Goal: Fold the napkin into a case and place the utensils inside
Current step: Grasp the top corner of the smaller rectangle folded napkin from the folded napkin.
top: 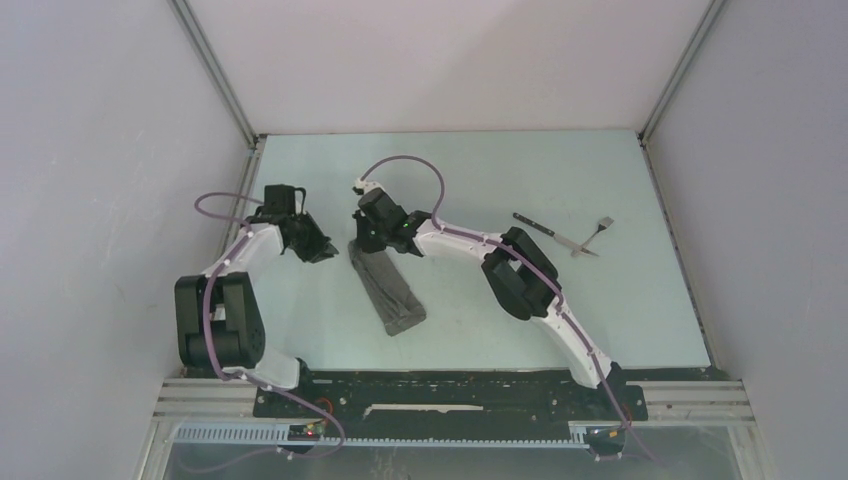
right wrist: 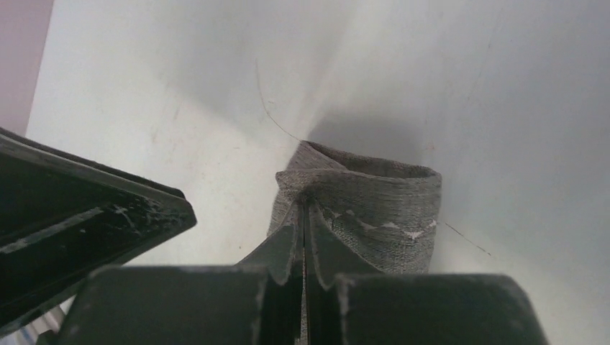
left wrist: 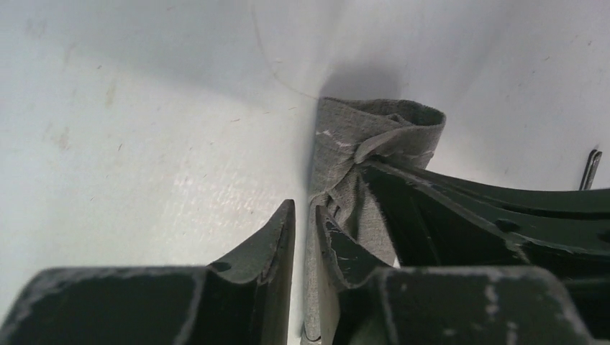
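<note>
The napkin (top: 388, 290) lies folded into a narrow grey strip, the case, running from the table's middle toward the near edge. My right gripper (top: 368, 240) is shut on the top layer of its far end (right wrist: 360, 201), lifting a rounded mouth there. To the left, my left gripper (top: 318, 245) has its jaws slightly apart. In the left wrist view (left wrist: 305, 208) a cloth edge (left wrist: 338, 151) lies against the right-hand finger, with bare table showing beside it. The utensils lie far right, crossed at their near ends: a dark-handled knife (top: 545, 230) and a fork (top: 597, 232).
White enclosure walls and metal posts (top: 215, 70) border the pale table (top: 500, 170) on three sides. The right arm's elbow (top: 520, 275) hangs between the napkin and the utensils. The black mounting rail (top: 450, 395) runs along the near edge.
</note>
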